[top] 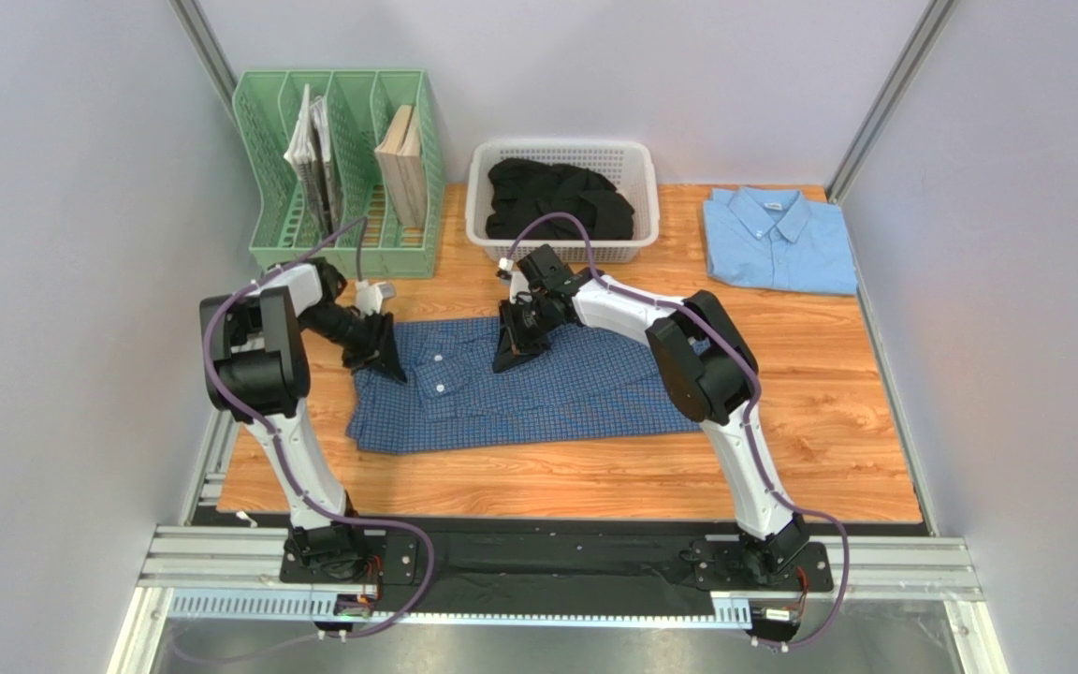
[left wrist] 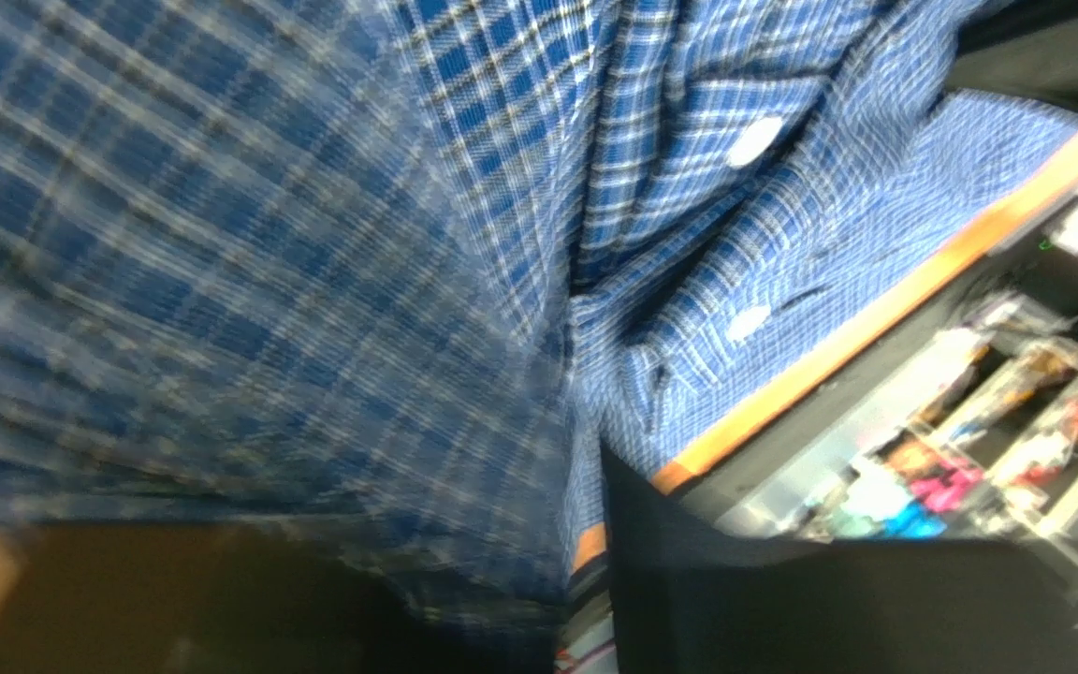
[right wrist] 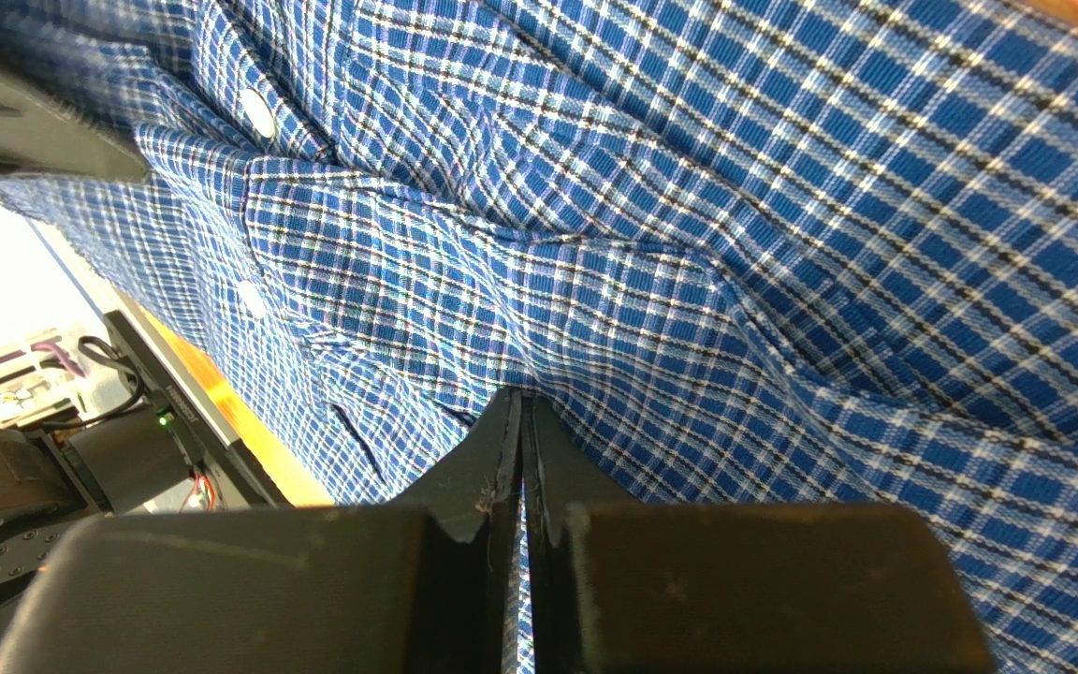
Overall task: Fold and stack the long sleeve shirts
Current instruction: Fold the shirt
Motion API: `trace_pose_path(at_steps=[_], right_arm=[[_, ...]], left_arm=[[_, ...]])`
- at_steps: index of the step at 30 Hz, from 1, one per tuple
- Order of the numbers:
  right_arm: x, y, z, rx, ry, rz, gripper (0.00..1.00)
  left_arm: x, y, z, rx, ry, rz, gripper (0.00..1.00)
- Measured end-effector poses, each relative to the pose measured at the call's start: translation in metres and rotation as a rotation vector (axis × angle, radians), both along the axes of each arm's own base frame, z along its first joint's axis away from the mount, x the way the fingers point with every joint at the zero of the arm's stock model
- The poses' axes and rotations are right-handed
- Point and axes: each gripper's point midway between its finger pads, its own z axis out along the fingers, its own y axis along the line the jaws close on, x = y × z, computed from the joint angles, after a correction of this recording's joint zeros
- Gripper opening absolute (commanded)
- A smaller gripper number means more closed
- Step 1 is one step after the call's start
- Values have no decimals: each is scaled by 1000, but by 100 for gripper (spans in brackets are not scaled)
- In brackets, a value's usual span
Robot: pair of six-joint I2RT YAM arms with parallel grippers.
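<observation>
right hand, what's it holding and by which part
The right hand is shut on the dark checked shirt, its tips against the cloth well in from its far edge.

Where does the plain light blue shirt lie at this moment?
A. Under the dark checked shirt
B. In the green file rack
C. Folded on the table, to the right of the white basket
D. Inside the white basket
C: the light blue shirt lies folded flat on the wooden table at the far right corner, beside the white basket and apart from it.
</observation>
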Motion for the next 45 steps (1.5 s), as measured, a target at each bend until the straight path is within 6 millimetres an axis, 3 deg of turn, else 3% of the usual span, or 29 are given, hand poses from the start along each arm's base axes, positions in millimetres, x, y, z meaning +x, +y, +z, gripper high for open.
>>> trace_pose_path(at_steps=[4, 13, 23, 31, 38, 45], right_arm=[[0, 0, 0, 0, 1, -2, 4], [0, 0, 0, -1, 2, -3, 4], [0, 0, 0, -2, 6, -8, 5], [0, 0, 0, -2, 8, -12, 7], [2, -8, 2, 8, 31, -44, 10], [1, -34, 16, -1, 65, -87, 20]], left_arm=[[1, -12, 14, -60, -14, 28, 0], [3, -59, 81, -209, -120, 26, 0], [-4, -92, 99, -268, -98, -32, 0], [-3, -147, 126, -315, -145, -133, 0], [5, -179, 130, -323, -157, -114, 1], [23, -179, 111, -264, -129, -20, 1]])
